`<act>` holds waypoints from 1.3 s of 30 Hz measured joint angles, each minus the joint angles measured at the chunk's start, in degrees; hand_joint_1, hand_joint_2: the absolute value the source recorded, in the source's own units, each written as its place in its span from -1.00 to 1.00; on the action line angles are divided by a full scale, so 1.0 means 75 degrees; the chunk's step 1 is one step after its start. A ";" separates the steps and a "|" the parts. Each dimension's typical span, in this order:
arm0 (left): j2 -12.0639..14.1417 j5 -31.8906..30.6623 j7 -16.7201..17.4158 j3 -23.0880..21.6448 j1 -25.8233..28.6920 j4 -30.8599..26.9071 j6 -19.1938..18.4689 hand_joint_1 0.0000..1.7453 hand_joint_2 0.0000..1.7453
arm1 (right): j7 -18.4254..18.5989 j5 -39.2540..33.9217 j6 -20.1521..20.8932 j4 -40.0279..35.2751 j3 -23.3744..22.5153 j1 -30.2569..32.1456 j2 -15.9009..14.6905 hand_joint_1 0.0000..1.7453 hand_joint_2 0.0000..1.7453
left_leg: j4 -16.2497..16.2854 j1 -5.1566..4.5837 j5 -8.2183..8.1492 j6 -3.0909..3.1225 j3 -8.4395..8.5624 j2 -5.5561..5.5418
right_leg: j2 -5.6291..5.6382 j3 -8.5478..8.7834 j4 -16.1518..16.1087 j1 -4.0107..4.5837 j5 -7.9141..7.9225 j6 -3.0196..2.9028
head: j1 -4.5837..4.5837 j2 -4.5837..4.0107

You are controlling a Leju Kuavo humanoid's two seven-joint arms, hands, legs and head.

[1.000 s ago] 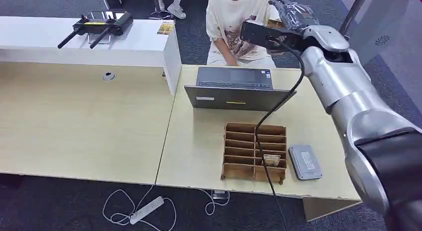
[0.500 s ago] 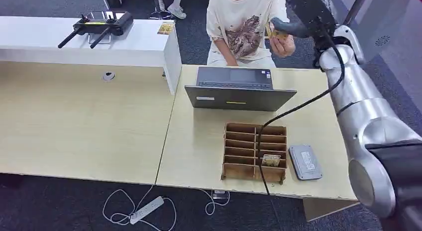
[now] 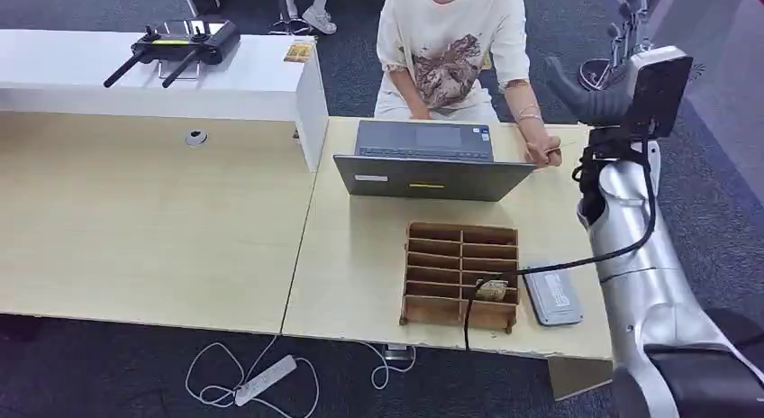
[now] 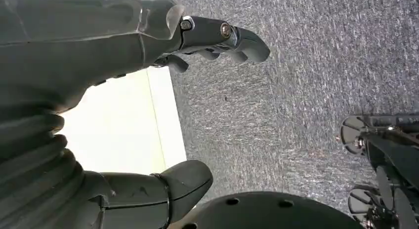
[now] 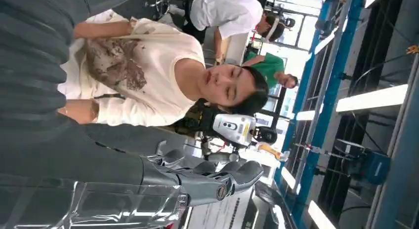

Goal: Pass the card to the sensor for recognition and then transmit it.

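One card [image 3: 491,289] lies in a right-hand slot of the cardboard rack [image 3: 461,276], just left of the grey sensor [image 3: 552,293]. Likely light, stiff and thin; best pinched by its exposed upper edge. Right hand [image 3: 622,53], raised at far right, holds nothing, fingers apart; left hand [image 4: 163,81] likewise.

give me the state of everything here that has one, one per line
laptop: open, screen tilted back
organizer: upright on the table, one card in a slot
sensor: flat on the table beside the organizer
right hand: raised, holds nothing, fingers apart
left hand: hanging over the floor, holds nothing
person's hand: fist closed at the laptop's edge
power strip: on the floor, cable plugged in
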 joint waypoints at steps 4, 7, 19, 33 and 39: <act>0.0000 -0.0009 0.0003 0.0035 -0.0003 0.0000 0.0000 -1.00 1.00 | 0.0055 -0.0055 -0.0018 -0.0435 0.0015 0.0266 -0.0143 -1.00 1.00 | 0.0000 0.0000 0.0000 0.0000 0.0003 0.0006 | 0.0007 0.0001 0.0000 0.0000 0.0002 -0.0001 | 0.0000 0.0000; 0.0000 -0.0009 0.0009 0.0061 -0.0007 0.0000 0.0000 -1.00 1.00 | 0.0064 -0.0093 -0.0038 -0.0610 0.0020 0.0367 -0.0201 -1.00 1.00 | 0.0000 0.0002 0.0000 0.0000 0.0004 0.0004 | 0.0006 0.0001 0.0001 0.0001 0.0001 -0.0002 | 0.0000 0.0000; -0.0012 -0.0009 0.0012 0.0088 -0.0011 0.0000 0.0006 -1.00 1.00 | 0.0099 -0.0354 0.0105 -0.0864 0.0029 0.0489 -0.0292 -1.00 1.00 | 0.0000 0.0002 0.0000 0.0000 0.0004 0.0005 | 0.0005 0.0001 -0.0001 0.0001 0.0001 -0.0001 | 0.0000 0.0000; -0.0108 -0.0032 0.0309 0.0245 -0.0001 0.0000 0.0152 -1.00 1.00 | 0.0171 -0.3550 0.1406 -0.6015 -0.1161 0.5972 -0.0475 -1.00 1.00 | -0.0005 0.0011 -0.0049 0.0013 0.0015 -0.0068 | -0.0063 0.0042 -0.0026 0.0011 -0.0069 0.0023 | 0.0000 0.0000; -0.0207 -0.0044 0.0545 0.0315 0.0034 0.0000 0.0347 -1.00 1.00 | -0.0510 -0.3629 0.2460 -0.7552 -0.1647 0.8594 0.0878 -1.00 1.00 | -0.0010 0.0022 -0.0106 -0.0018 0.0056 -0.0024 | -0.0020 0.0077 -0.0020 0.0020 -0.0108 -0.0012 | 0.0015 0.0000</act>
